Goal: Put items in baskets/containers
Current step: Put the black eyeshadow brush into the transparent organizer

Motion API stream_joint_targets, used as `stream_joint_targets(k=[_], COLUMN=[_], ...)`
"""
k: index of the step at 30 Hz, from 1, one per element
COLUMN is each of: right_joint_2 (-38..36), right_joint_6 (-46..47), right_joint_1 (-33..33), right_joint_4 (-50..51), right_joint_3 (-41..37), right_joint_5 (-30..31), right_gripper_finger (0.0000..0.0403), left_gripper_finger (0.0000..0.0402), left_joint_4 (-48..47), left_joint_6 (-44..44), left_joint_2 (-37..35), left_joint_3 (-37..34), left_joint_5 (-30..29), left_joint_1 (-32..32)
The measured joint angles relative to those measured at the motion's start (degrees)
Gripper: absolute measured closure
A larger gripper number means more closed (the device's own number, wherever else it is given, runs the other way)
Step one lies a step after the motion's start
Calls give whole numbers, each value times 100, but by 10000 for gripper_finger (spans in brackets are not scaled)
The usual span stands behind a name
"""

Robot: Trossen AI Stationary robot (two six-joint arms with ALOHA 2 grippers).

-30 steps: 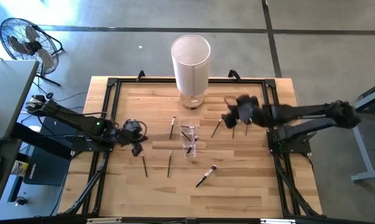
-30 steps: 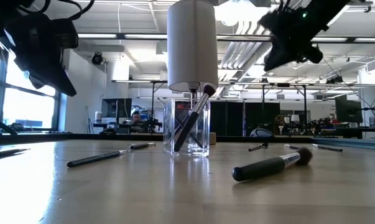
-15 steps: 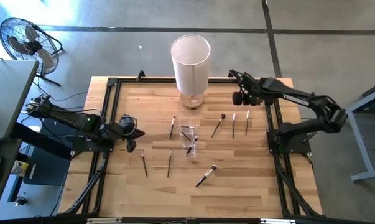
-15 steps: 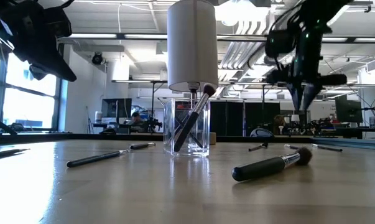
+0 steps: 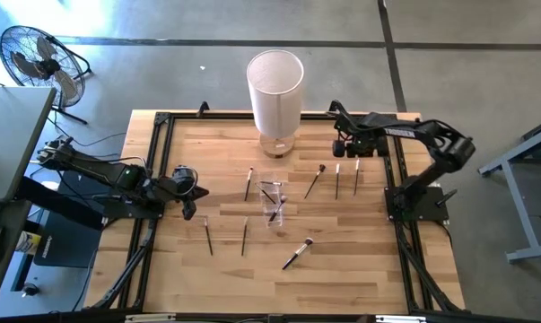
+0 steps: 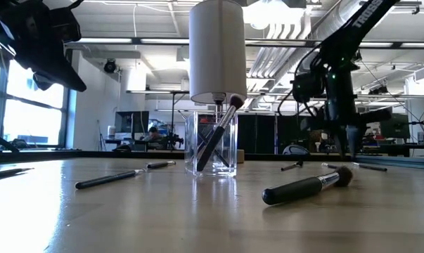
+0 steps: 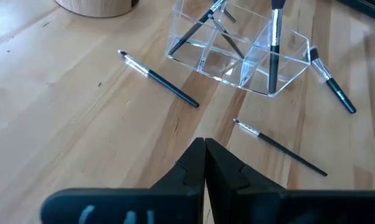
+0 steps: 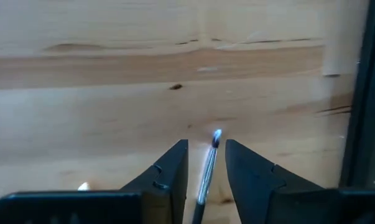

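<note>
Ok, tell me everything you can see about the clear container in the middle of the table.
The clear container is a small see-through plastic box with inner dividers, standing upright on the wooden table, just in front of the tall white cylinder. A few thin brushes already lean inside it, tips poking above the rim. More brushes lie loose around it. Neither gripper touches it.

White lettering runs along the right arm in the low view, seemingly the maker's name, but only partly legible. No other text is readable.
</note>
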State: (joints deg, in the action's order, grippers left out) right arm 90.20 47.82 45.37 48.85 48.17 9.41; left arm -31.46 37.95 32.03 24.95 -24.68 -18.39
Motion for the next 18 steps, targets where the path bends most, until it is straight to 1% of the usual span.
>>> stream_joint_targets(k=[7,11,13,16,18], right_joint_2=[59,37,27,23,12], right_joint_6=[7,-232,-469,-781,-1085], right_joint_1=[294,371,370,363,341], right_joint_4=[-740,-1004,-1150,-1311,-1386], right_joint_3=[-488,-737,-809,-849,-860], right_joint_5=[-142,-207,-247,-365,-480], right_gripper_finger=[324,336,351,387,397], left_gripper_finger=[401,401,401,401,401], left_joint_4=[3,3,2,2,4], left_joint_6=[153,149,148,142,134], left_joint_2=[2,2,2,2,2], left_joint_3=[0,0,0,0,0], left_joint_5=[92,117,115,113,93], left_joint_1=[0,0,0,0,1])
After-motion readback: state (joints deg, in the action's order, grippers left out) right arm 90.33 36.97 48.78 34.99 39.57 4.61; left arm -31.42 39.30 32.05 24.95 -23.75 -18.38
